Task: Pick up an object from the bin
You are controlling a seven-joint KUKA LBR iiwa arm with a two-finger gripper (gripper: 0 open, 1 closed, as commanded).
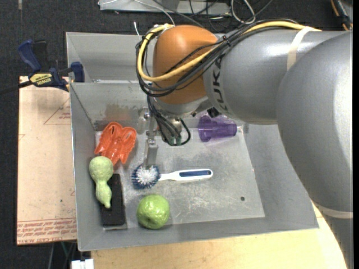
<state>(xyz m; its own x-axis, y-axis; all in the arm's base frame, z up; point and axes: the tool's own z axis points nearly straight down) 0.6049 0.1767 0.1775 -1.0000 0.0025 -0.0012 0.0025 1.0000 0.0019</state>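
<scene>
The jaws point straight down over the brush (175, 175). Their tip is right at the round, fuzzy blue and white head of the brush. I cannot tell if the jaws are open or closed, or if they have hold of anything.

The brush lies flat near the middle of the bin (247, 206). Its white handle with a blue stripe points away from the jaws.

Just below the brush head sits a green apple (153, 212). On the far side of the brush head from the handle are a green pear (101, 178) and a black block (114, 203), touching each other. Above the pear, near the brush head, is an orange toy (115, 142). Above the brush handle lies a purple thing (216, 129).
</scene>
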